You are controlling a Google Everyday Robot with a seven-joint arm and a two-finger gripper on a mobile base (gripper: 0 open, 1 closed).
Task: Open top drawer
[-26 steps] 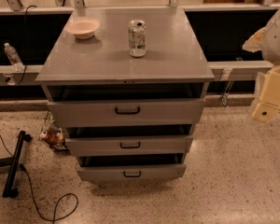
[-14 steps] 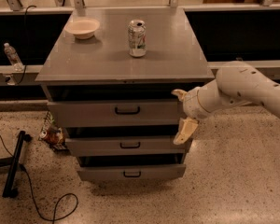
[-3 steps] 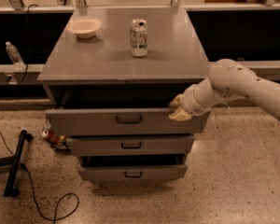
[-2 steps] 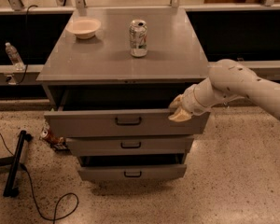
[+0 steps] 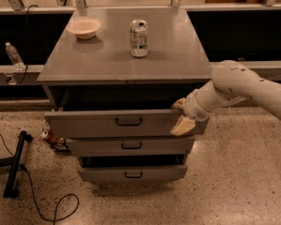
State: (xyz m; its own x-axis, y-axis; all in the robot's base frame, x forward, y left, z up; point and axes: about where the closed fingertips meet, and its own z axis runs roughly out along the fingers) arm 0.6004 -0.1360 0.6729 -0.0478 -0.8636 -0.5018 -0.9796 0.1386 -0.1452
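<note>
Top drawer (image 5: 107, 123) farther out, tool (image 5: 181, 116) astride

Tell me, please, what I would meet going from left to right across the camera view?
In order: bottle → bowl → can → gripper, which sits at the right end of the top drawer front.
</note>
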